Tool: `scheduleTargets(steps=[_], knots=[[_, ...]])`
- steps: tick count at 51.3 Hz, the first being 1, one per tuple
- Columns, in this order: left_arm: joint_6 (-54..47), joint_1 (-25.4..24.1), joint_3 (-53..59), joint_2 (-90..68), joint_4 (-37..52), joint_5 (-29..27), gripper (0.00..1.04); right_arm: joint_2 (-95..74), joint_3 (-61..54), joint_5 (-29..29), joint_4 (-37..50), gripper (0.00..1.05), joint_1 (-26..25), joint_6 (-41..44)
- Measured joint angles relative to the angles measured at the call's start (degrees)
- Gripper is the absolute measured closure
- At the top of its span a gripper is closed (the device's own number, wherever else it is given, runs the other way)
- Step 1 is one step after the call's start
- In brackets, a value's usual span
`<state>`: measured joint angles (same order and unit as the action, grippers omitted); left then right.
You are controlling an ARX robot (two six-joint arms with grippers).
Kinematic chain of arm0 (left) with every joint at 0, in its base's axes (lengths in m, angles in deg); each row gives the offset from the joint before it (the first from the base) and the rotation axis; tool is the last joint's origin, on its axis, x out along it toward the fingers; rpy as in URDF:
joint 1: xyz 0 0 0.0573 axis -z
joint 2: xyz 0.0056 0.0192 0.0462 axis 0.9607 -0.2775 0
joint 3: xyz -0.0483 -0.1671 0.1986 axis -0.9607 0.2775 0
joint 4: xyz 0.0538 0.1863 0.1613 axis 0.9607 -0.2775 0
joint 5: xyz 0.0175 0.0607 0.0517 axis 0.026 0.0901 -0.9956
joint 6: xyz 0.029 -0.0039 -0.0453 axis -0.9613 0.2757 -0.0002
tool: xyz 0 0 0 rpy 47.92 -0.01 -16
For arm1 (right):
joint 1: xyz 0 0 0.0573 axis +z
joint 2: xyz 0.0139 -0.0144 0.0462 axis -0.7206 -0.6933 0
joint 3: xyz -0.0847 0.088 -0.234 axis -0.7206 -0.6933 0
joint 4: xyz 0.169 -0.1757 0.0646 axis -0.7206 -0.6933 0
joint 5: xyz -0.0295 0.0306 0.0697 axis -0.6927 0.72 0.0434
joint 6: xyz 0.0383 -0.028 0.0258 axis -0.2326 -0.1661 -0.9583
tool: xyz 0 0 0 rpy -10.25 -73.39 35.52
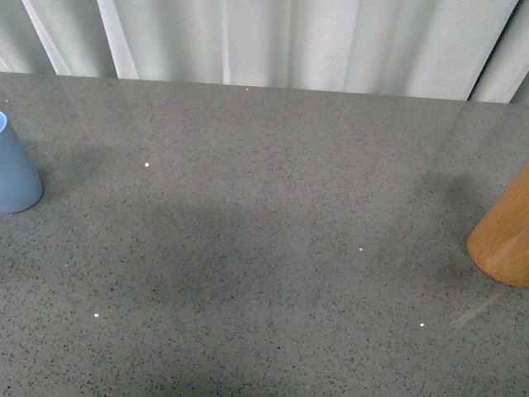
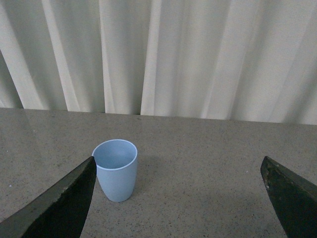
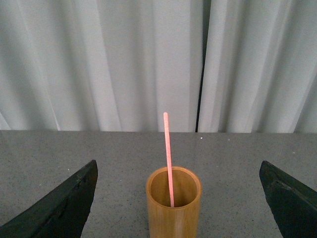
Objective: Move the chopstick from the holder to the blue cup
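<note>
The blue cup (image 2: 116, 169) stands upright and empty on the grey table; the front view shows it cut off at the far left edge (image 1: 15, 169). My left gripper (image 2: 178, 166) is open, the cup close by one finger. The orange-brown holder (image 3: 173, 204) stands at the table's right edge in the front view (image 1: 505, 238). A single pinkish-red chopstick (image 3: 168, 156) stands in the holder, rising well above its rim. My right gripper (image 3: 178, 168) is open, its jaws wide on either side of the holder and short of it. Neither arm appears in the front view.
A speckled grey table (image 1: 264, 248) stretches between the cup and the holder. White curtains (image 1: 273, 41) hang along the table's far edge.
</note>
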<state>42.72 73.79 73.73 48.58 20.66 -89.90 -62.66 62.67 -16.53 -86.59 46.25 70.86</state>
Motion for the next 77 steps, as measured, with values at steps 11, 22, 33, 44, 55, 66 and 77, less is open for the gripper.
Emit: scheduleTargets(steps=[11, 22, 33, 44, 55, 66, 77], knots=[[0.0, 0.0, 0.0, 0.0, 0.0, 0.0, 0.07, 0.0, 0.0, 0.0, 0.0, 0.1, 0.0, -0.02], [0.0, 0.0, 0.0, 0.0, 0.0, 0.0, 0.07, 0.0, 0.0, 0.0, 0.0, 0.1, 0.0, -0.02], [0.0, 0.0, 0.0, 0.0, 0.0, 0.0, 0.07, 0.0, 0.0, 0.0, 0.0, 0.1, 0.0, -0.02], [0.0, 0.0, 0.0, 0.0, 0.0, 0.0, 0.07, 0.0, 0.0, 0.0, 0.0, 0.1, 0.0, -0.02], [0.0, 0.0, 0.0, 0.0, 0.0, 0.0, 0.07, 0.0, 0.0, 0.0, 0.0, 0.1, 0.0, -0.02], [2.1, 1.36, -0.81, -1.75, -2.8, -5.33, 0.07, 0.0, 0.0, 0.02, 0.0, 0.1, 0.0, 0.0], [5.31, -4.17, -6.93, -25.07, 3.89, -3.17, 0.07, 0.0, 0.0, 0.02, 0.0, 0.1, 0.0, -0.02]])
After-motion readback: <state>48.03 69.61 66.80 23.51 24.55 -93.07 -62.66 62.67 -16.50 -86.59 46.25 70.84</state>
